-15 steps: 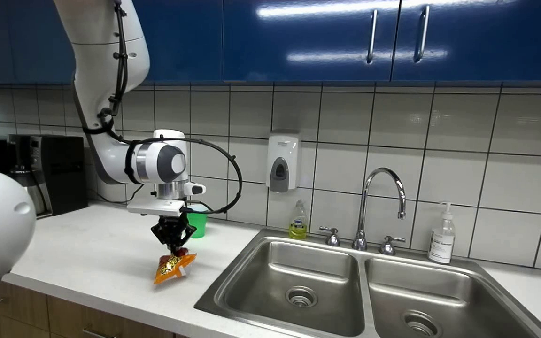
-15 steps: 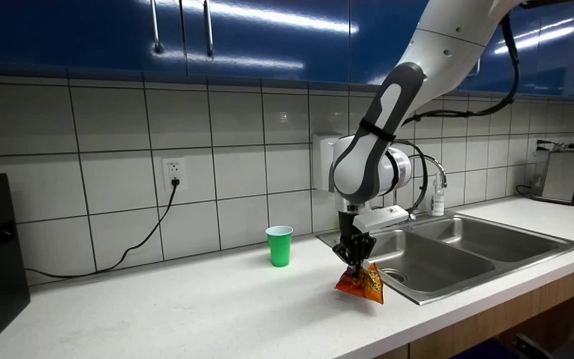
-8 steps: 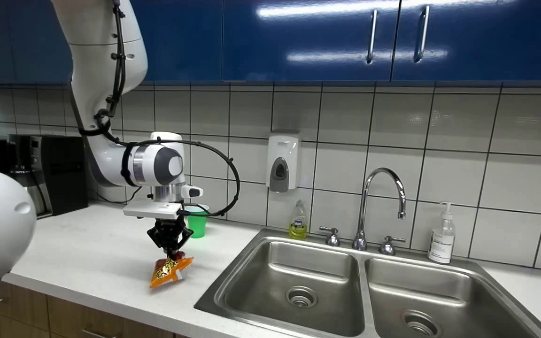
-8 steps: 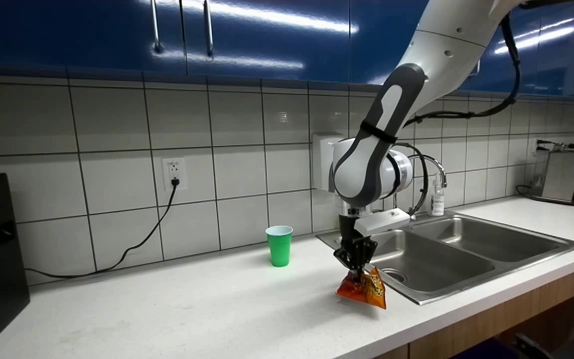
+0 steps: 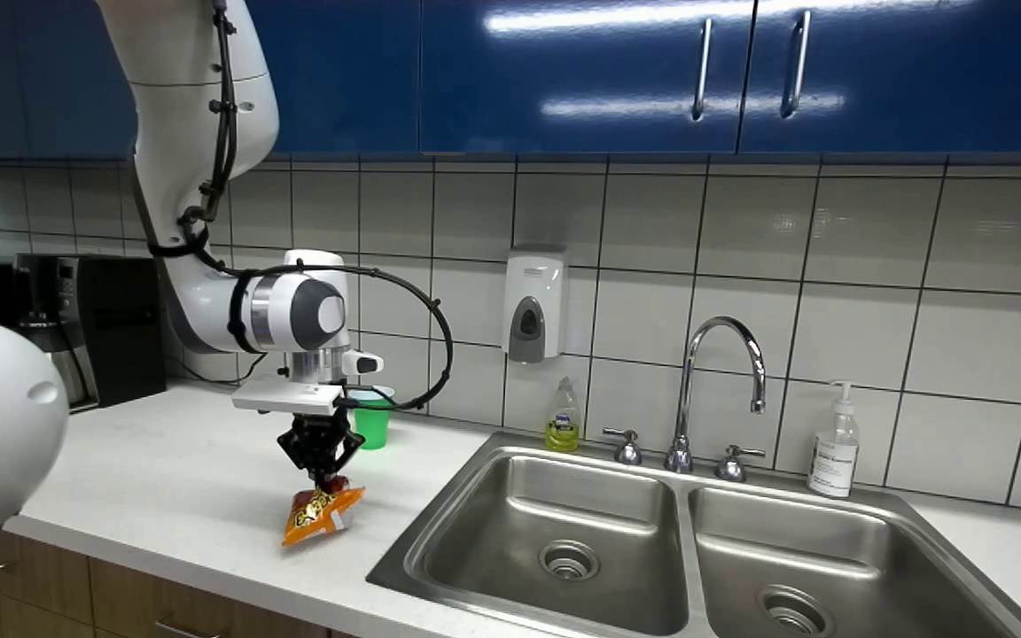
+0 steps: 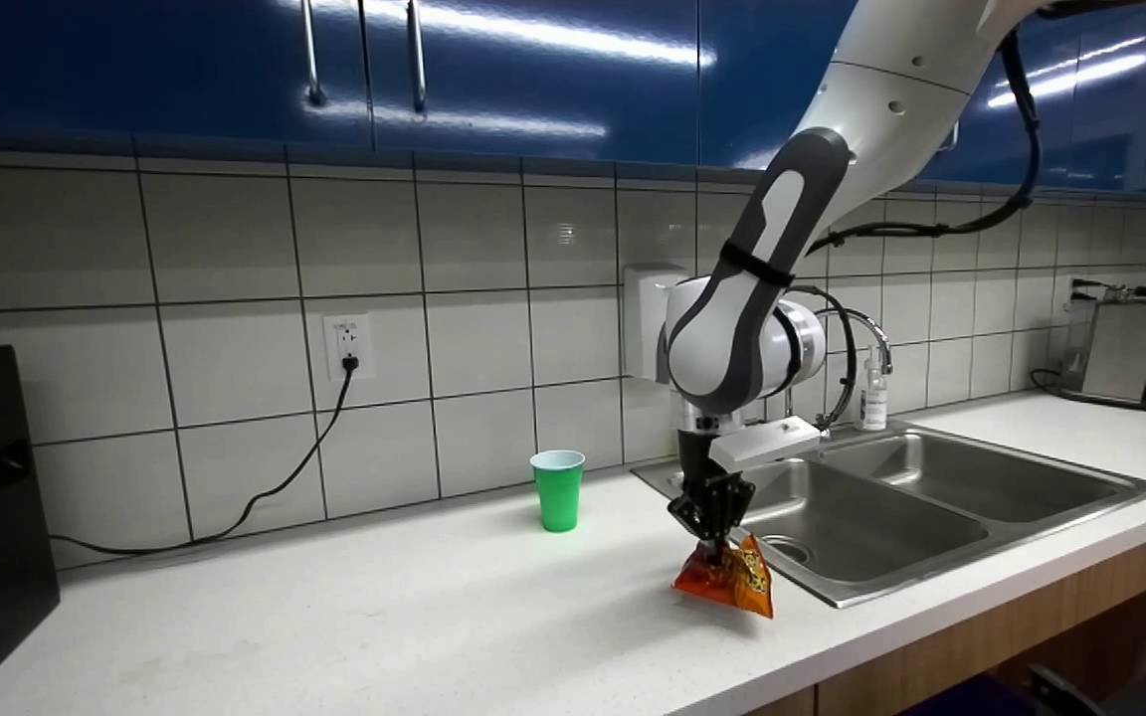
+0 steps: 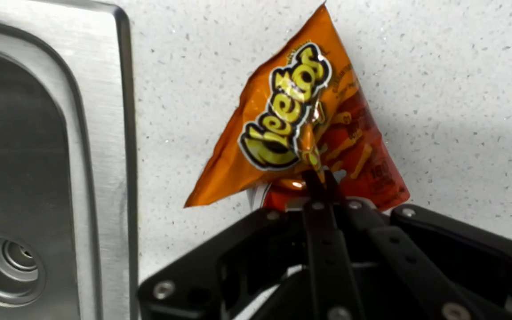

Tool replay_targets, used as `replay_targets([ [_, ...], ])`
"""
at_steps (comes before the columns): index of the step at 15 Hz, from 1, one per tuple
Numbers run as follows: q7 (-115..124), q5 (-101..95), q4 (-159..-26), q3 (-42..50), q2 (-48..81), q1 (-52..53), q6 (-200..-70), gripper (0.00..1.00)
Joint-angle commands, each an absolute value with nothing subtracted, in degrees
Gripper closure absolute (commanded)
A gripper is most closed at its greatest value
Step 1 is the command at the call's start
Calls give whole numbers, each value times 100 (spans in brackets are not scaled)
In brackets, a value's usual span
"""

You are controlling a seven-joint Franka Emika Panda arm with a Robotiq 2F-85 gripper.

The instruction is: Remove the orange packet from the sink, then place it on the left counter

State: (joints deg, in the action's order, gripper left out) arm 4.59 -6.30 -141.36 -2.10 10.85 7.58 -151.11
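Observation:
The orange packet (image 5: 323,517) hangs tilted from my gripper (image 5: 326,484) over the left counter (image 5: 183,478), beside the sink. It also shows in an exterior view (image 6: 744,582) and fills the middle of the wrist view (image 7: 256,164). My fingertips (image 7: 322,184) are closed on a pinched fold of the packet. Its lower corner is very close to the counter; I cannot tell whether it touches. The sink (image 5: 400,563) has both basins in view with nothing in them, and its edge (image 7: 100,80) is at the left of the wrist view.
A green cup (image 6: 559,492) stands on the counter near the tiled wall. A soap bottle (image 5: 562,421) and a pump bottle (image 5: 834,447) stand behind the sink by the faucet (image 5: 683,399). A black machine (image 5: 120,328) stands at the counter's far end.
The gripper and packet have moved down and slightly toward the counter's front edge over the last second. In the last half second they are nearly still. The gripper stays shut on the packet.

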Motion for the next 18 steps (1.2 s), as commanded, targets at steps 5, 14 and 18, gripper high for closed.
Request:
replay_targets([
  [5, 624, -755, -14188, -176, 1025, 725, -15148, 100],
  [14, 655, -691, -14187, -139, 963, 697, -15115, 20],
  [18, 611, -607, -14249, -152, 795, 663, -15117, 0],
])
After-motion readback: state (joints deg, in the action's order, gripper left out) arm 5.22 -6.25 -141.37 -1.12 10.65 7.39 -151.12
